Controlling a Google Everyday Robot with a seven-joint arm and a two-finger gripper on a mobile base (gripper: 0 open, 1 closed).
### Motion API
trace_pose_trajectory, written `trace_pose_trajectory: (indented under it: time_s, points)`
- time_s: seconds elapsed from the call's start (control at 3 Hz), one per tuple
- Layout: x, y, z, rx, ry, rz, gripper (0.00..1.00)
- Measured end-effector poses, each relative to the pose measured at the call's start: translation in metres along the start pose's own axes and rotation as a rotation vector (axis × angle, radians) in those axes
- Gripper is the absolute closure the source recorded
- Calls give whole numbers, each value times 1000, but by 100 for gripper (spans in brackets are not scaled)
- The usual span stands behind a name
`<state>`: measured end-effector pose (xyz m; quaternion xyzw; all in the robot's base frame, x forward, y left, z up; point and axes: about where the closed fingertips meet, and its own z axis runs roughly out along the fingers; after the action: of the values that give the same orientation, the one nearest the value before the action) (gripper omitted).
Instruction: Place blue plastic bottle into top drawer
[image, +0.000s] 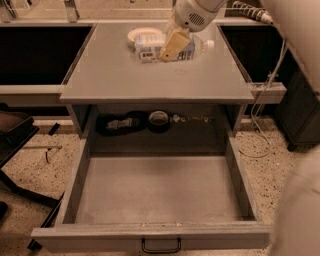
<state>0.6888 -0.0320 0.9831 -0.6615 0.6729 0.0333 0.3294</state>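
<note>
Camera view shows the gripper at the far end of the table, reaching down from the white wrist at the top edge of the scene. It is pinching the blue plastic bottle. One cream finger lies slanted across the near side of the bottle, and the other is hidden behind it. The bottle lies on its side, with its white cap pointing right and its pale label facing the camera. It is over the far middle of the grey tabletop. It is held clear of the surface.

Just behind the bottle, on its left, a cream round bowl sits on the tabletop.

Under the tabletop is an open shelf holding a dark bundle on the left, a round dark object in the middle, and some small bits to its right.

Nearer the camera, the top drawer is pulled fully out. Its flat grey bottom is bare, and its black loop handle is on the near front edge. The bottle is well apart from the drawer, on the far side of it.

The robot's white arm fills the right edge. A pale cable hangs down at the table's right side over speckled floor.
</note>
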Motion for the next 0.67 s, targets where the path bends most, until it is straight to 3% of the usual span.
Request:
trace_pose_trajectory:
  time_s: [0.33,0.67]
  points:
    - [-28,29,-58,131,-12,-14,100]
    - [-44,76,-84,188,-18,-6,100]
